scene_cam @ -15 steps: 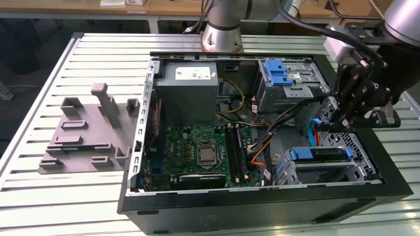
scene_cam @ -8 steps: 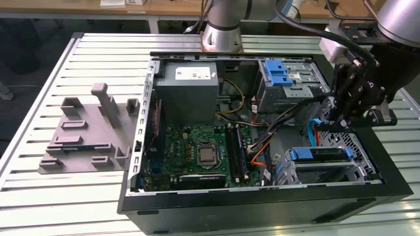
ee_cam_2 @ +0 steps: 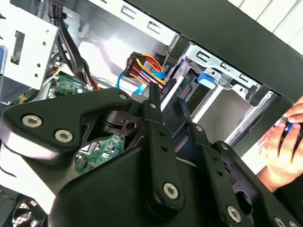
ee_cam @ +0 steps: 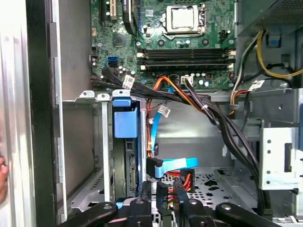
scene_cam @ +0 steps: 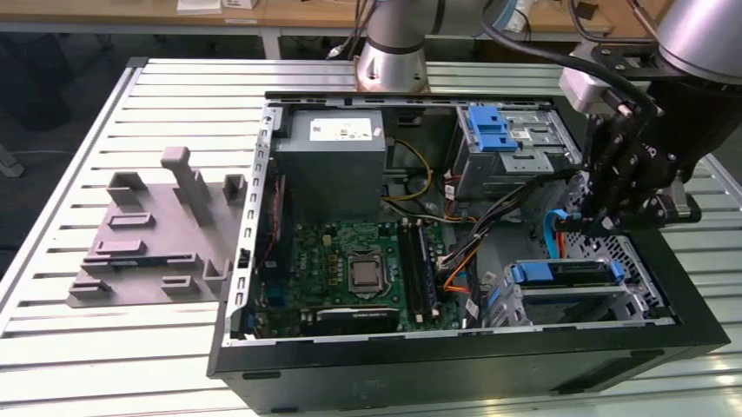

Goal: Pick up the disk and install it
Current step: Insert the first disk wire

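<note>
Starting at the exterior view's left, a grey moulded holder [scene_cam: 151, 230] is sitting on the slatted desk [scene_cam: 69, 174], beside the open computer case [scene_cam: 464, 365]. Moving right, past the green circuit board [scene_cam: 360, 269], the disk [scene_cam: 562, 274] is lying in the metal drive cage [scene_cam: 632, 300] at the case's near corner on the exterior view's right, its long axis running across that view. The hand [scene_cam: 611, 221] is hanging just above it, so the disk lies below the fingertips [ee_cam: 161, 196]. The fingers are standing close together with a narrow gap, gripping nothing I can make out.
</note>
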Motion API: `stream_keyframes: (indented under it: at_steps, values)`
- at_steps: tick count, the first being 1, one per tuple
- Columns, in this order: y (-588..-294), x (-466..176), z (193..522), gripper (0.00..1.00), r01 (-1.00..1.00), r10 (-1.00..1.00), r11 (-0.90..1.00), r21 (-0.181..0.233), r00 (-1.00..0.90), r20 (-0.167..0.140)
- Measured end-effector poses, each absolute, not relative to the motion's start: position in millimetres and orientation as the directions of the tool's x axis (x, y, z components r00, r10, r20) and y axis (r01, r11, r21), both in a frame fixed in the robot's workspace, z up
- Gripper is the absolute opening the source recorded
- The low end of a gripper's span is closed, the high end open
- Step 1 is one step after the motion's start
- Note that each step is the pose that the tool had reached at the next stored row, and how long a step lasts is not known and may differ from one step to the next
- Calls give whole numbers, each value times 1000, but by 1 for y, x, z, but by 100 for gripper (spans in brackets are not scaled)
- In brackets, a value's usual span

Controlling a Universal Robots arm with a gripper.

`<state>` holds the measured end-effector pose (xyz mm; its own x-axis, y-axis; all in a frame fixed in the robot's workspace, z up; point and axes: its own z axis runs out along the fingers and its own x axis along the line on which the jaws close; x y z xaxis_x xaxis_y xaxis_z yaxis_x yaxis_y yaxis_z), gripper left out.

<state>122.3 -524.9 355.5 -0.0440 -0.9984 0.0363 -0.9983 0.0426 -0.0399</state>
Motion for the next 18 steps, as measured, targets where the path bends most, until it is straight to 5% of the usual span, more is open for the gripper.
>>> stream_keyframes:
  at_steps: [6, 12, 18]
  values:
    - [-523, 122, 353, 32, -998, -998, 42, -41, -44, 45]
    - [-523, 122, 353, 16, -998, -998, 42, -41, -44, 46]
    - [-523, 122, 353, 16, -998, -998, 42, -39, -44, 46]
